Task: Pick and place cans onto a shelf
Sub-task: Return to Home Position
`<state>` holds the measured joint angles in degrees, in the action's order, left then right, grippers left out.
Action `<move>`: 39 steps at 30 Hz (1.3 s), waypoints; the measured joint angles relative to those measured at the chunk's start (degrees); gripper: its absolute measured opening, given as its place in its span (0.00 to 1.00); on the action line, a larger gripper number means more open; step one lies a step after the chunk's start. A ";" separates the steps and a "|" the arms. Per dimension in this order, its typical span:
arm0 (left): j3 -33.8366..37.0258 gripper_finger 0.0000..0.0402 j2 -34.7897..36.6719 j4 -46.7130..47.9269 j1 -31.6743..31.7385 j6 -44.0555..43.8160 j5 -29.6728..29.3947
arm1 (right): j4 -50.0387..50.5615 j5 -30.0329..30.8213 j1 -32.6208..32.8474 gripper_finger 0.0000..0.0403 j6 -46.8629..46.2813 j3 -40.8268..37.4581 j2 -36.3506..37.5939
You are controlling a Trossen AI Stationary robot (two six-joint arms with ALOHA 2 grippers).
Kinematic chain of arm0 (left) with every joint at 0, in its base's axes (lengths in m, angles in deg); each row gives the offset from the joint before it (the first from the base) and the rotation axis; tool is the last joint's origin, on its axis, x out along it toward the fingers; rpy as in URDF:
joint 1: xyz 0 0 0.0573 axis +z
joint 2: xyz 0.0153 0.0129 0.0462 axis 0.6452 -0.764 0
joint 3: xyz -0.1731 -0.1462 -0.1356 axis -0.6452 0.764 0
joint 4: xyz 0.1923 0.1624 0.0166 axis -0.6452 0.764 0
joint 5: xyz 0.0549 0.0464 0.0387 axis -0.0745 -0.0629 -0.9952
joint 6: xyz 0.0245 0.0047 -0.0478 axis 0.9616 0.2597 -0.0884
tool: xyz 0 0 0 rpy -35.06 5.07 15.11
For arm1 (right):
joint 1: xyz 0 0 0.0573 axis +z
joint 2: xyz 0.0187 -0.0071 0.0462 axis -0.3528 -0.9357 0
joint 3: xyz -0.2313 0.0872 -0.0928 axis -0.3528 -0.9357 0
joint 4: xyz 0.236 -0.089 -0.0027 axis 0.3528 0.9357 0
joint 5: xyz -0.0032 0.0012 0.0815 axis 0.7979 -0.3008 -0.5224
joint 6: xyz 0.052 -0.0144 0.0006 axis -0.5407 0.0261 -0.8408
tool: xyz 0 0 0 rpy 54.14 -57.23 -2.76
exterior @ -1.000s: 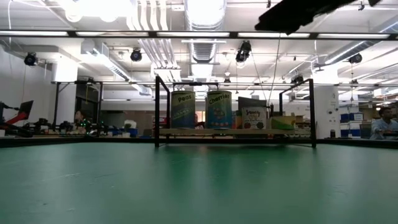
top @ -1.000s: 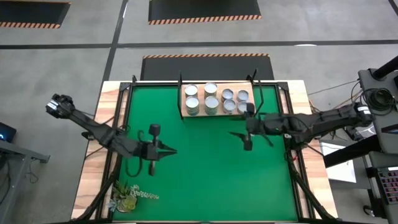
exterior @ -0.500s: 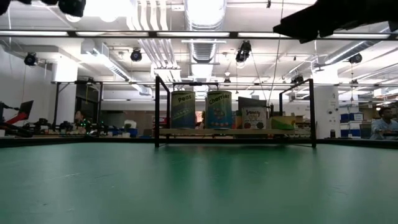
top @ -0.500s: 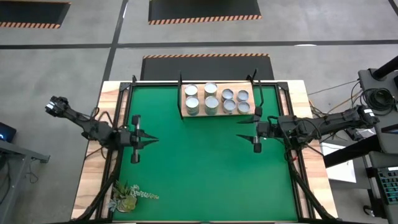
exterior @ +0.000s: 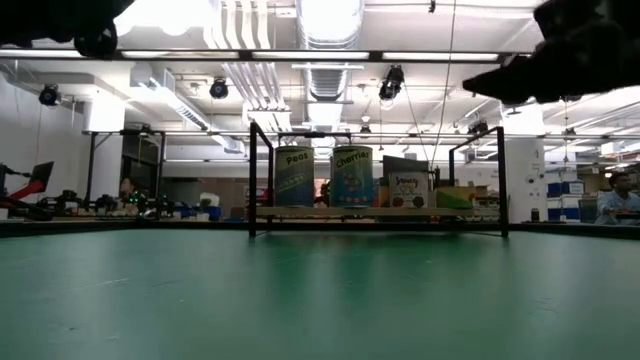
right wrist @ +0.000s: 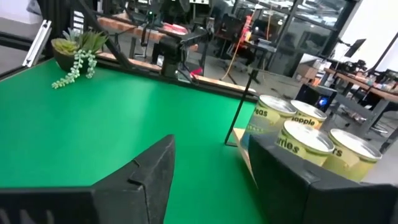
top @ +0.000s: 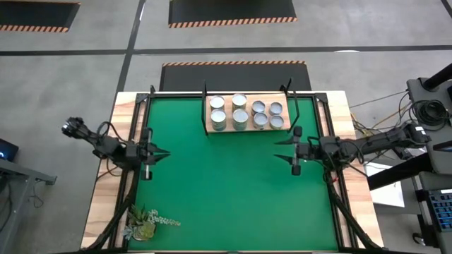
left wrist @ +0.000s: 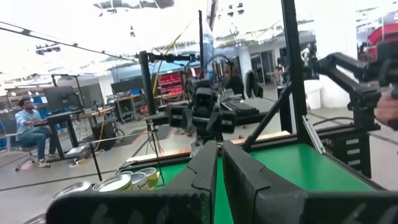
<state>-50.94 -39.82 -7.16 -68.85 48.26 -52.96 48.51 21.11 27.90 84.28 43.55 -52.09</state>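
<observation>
Standing along the far edge of the desk, a little right of its middle, the shelf carries all eight cans. They sit in two rows, four wider ones on its left half and four smaller ones on its right half, packed close together with their shiny tops up. From table height, the two cans at the shelf's left end read "Peas" and "Cherries", and every can there stands upright on the board between the thin black posts. The left gripper hangs above the desk's left edge, about halfway along it, pointing inward. Its jaws are drawn together to a bare sliver and hold nothing. The right gripper hangs over the green mat near the desk's right edge, just in front of the shelf's right end and clear of it. Its jaws are spread wide and empty. Neither gripper touches a can or the shelf. A small green plant lies at the near left corner of the desk, well apart from everything else. Beyond the desk, in the room behind the shelf, a person sits at a workbench off to the right.
</observation>
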 joint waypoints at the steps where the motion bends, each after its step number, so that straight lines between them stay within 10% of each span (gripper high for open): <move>1: 0.54 0.02 1.05 0.10 0.00 0.04 0.00 | -0.78 0.01 0.00 0.47 0.05 -1.00 0.50; 39: 9.00 0.02 8.43 1.72 0.00 -10.60 -0.55 | -12.36 -1.00 -0.15 0.09 3.94 -7.93 19.37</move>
<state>-41.94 -31.39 -5.44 -68.85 37.66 -53.51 36.15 20.12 27.75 88.22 35.62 -32.72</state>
